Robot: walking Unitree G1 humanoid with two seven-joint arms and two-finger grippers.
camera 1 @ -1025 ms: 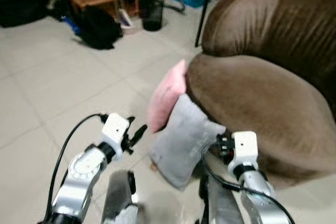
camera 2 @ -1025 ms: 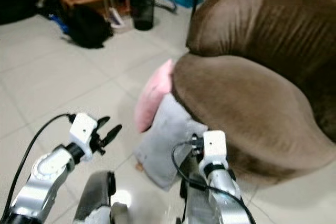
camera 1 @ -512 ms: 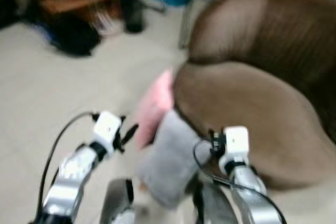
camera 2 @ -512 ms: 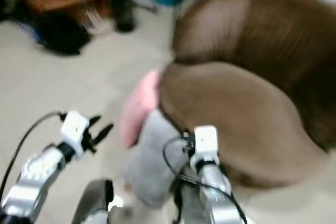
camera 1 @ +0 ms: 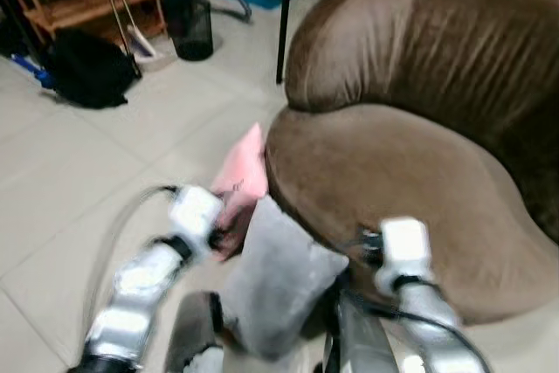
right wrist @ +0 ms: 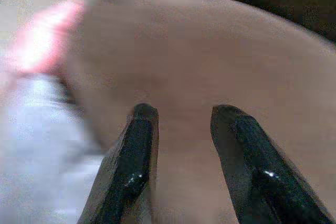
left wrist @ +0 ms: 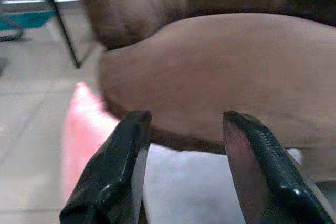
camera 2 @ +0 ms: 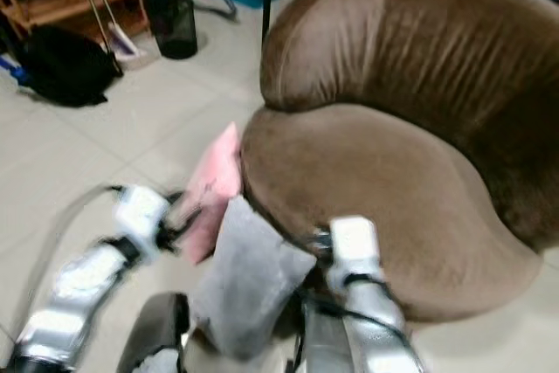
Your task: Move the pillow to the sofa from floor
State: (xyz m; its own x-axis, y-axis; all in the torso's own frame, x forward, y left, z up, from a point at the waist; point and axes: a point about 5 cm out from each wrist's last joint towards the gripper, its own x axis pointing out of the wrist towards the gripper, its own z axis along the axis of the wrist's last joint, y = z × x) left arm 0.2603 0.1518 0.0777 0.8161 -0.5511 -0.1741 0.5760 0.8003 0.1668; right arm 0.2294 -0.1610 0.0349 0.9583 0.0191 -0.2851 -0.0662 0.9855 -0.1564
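I am seeing the grey pillow [camera 1: 278, 290] leaning against the brown sofa [camera 1: 410, 172] on the floor [camera 1: 79, 172], the pink pillow [camera 1: 240, 176] beside it. My left hand [left wrist: 181, 169] is hovering released near both; my right hand [right wrist: 184, 163] is spread before the sofa.

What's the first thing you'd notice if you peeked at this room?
The big brown sofa fills the right side. Two pillows lean against its front on the tiled floor: a pink pillow and a grey pillow beside it. The robot's left gripper and right gripper, both open, are close to them.
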